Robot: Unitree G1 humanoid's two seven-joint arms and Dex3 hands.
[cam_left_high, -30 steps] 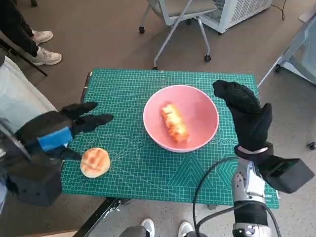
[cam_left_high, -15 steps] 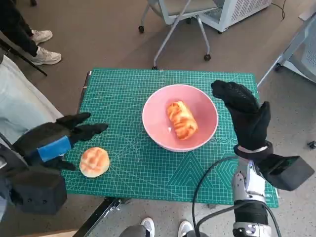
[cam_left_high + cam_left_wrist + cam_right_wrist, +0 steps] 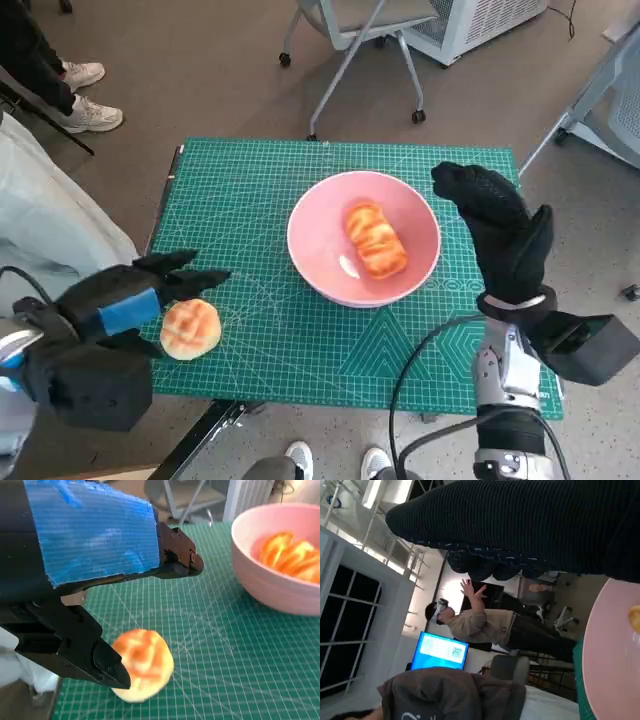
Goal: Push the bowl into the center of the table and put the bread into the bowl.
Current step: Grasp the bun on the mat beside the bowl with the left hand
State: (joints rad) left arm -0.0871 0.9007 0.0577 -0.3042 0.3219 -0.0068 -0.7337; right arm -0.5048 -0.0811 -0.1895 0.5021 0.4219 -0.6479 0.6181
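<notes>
The pink bowl [image 3: 320, 262] stands near the middle of the green mat [image 3: 250, 190] and holds a long glazed bread [image 3: 376, 239]. The same bowl [image 3: 260, 580] and its bread [image 3: 292, 555] show in the left wrist view. A round scored bun [image 3: 191, 328] lies on the mat by its near left corner. My left hand [image 3: 125, 305] hovers over that bun [image 3: 144, 662], fingers apart, holding nothing. My right hand [image 3: 500, 235] is raised beside the bowl's right rim, fingers spread, empty. The bowl's rim [image 3: 600, 665] shows past the glove [image 3: 530, 525] in the right wrist view.
A chair base [image 3: 350, 70] with castors stands beyond the table's far edge. A person's shoes [image 3: 85, 100] are on the floor at the far left, and a person [image 3: 485, 625] shows in the right wrist view. A black cable [image 3: 420, 360] loops over the mat's near right part.
The bread in the bowl has rolled toward the right side. My left hand has come down and toward the near edge, closer over the bun. The right hand stays almost still.
</notes>
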